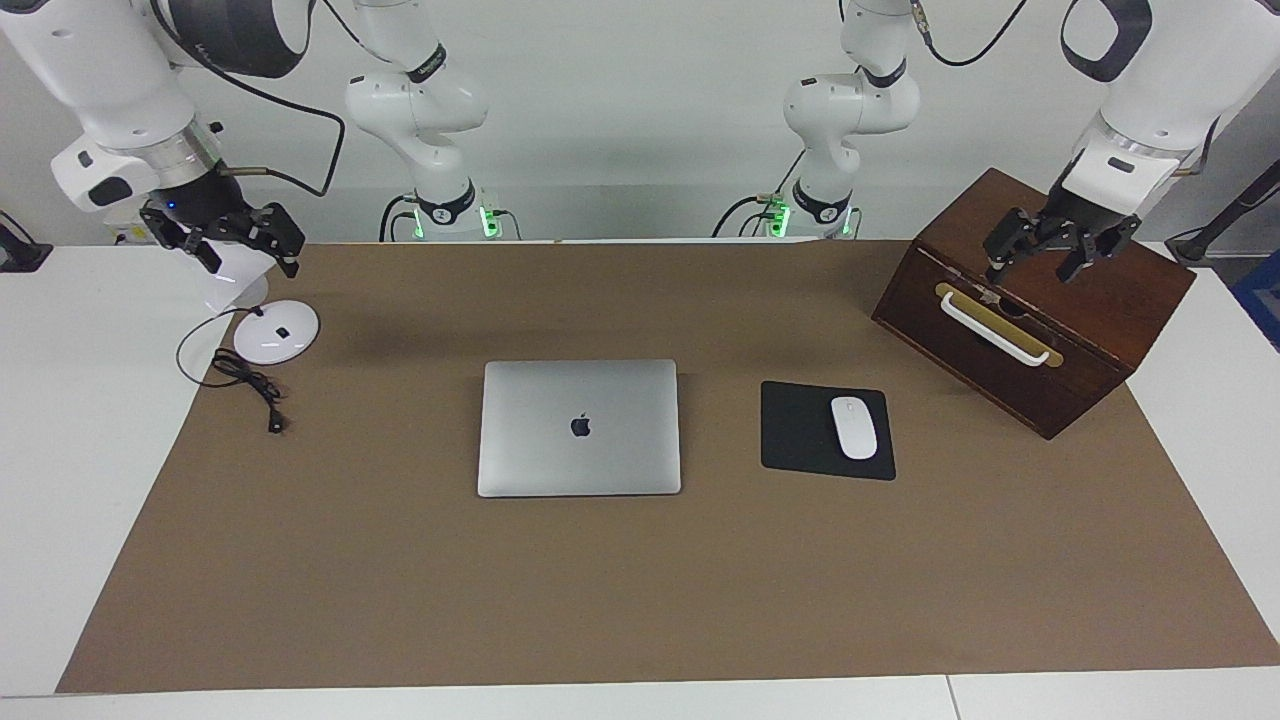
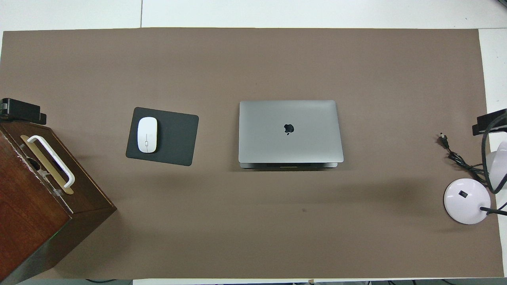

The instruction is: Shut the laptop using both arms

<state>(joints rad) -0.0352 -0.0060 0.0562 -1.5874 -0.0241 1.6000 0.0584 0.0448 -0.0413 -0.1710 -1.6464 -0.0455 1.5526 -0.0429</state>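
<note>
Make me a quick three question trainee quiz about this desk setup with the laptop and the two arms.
1. True or false: the laptop lid is shut.
2. The left end effector hangs over: A) wooden box B) mouse pad C) desk lamp
3. Fill in: the white mouse lies on the ____.

Key: 1 true; 2 A; 3 mouse pad

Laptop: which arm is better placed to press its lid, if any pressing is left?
Neither. The silver-grey aluminium laptop already lies shut. The left gripper hangs over the brown wooden box, the right gripper over the white desk lamp; both open, empty.
</note>
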